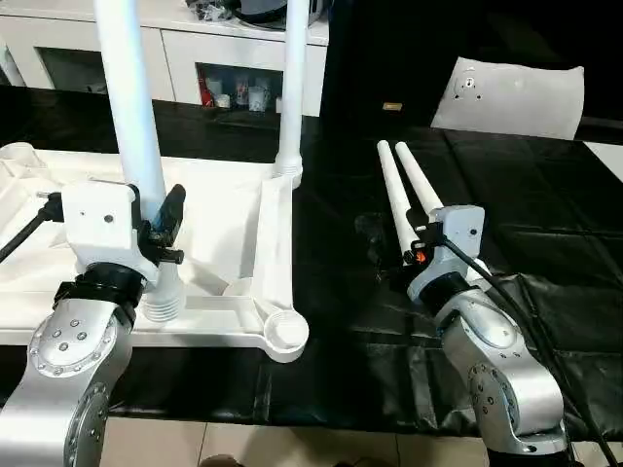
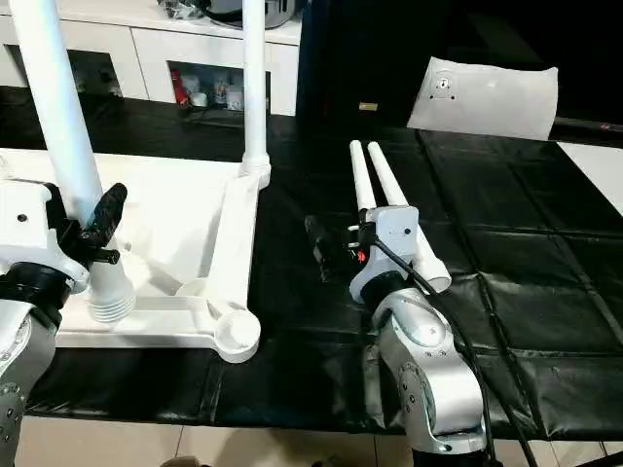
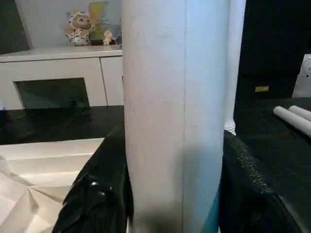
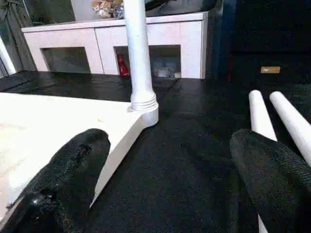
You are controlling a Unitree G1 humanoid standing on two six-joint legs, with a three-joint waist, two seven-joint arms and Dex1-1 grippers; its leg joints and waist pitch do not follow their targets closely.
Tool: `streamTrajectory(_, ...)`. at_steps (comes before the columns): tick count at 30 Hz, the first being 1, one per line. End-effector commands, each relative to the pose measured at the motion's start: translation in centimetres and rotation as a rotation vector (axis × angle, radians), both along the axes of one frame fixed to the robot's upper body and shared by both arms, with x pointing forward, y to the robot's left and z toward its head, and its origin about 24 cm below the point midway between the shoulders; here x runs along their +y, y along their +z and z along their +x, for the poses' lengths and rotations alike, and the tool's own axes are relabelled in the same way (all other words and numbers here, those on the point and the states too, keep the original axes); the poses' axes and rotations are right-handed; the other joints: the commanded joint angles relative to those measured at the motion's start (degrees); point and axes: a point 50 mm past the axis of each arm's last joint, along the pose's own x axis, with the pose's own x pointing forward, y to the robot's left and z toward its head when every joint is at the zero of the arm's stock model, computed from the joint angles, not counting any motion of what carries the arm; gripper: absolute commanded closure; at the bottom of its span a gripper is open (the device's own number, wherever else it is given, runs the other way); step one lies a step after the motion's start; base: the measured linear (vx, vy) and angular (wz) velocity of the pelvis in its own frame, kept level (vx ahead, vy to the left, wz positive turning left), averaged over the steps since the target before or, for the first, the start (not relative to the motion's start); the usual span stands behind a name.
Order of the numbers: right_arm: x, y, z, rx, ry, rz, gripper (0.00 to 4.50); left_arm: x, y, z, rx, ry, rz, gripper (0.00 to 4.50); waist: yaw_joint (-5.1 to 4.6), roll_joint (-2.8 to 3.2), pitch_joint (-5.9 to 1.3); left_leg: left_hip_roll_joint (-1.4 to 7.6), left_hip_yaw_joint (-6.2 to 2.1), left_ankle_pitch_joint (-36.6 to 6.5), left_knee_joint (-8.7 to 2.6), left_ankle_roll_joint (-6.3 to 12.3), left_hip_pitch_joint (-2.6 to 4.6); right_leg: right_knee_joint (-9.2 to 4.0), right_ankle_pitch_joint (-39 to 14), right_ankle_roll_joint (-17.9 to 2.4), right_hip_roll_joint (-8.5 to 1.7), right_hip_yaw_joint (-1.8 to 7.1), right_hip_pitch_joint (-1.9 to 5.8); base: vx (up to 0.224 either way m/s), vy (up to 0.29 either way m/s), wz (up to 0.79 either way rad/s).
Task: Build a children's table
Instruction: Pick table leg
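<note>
Even indoor light; soft shadows; wrist foregrounds blurred.

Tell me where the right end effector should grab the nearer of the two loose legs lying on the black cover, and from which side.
Probably at mid-shaft, coming from above. The leg lies flat, close beside its twin, with its near end under the right end effector, so a side approach is blocked. The round shaft suits fingers straddling it from above, one slipping into the narrow gap between the legs. That end effector is already open.

White cabinet (image 1: 175, 49) behind; black sheet (image 1: 506, 243) covers the table top.
</note>
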Motion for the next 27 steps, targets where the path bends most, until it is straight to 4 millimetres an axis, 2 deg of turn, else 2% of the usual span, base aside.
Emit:
streamTrajectory(1, -0.06, 0.25, 0.22, -0.008, -0.009, -0.004, 0.13, 0.03, 0.14, -0.13, -0.010, 0.001, -0.001, 2.64, -0.02, 0.88, -3.04, 0.84, 0.11, -12.2, -4.42, -1.64, -0.09, -4.31, -16.9, -2.4, -2.75, 2.17, 2.65, 0.000, 0.000, 0.00)
streamTrajectory(27, -0.06, 0.25, 0.22, -0.008, -0.009, -0.004, 0.13, 0.03, 0.14, -0.13, -0.010, 0.001, -0.001, 2.64, -0.01, 0.91, -3.09, 0.86, 0.08, -11.9, -4.42, -1.67, -0.08, -4.25, -16.3, -2.5, -2.76, 2.18, 2.67, 0.000, 0.000, 0.00)
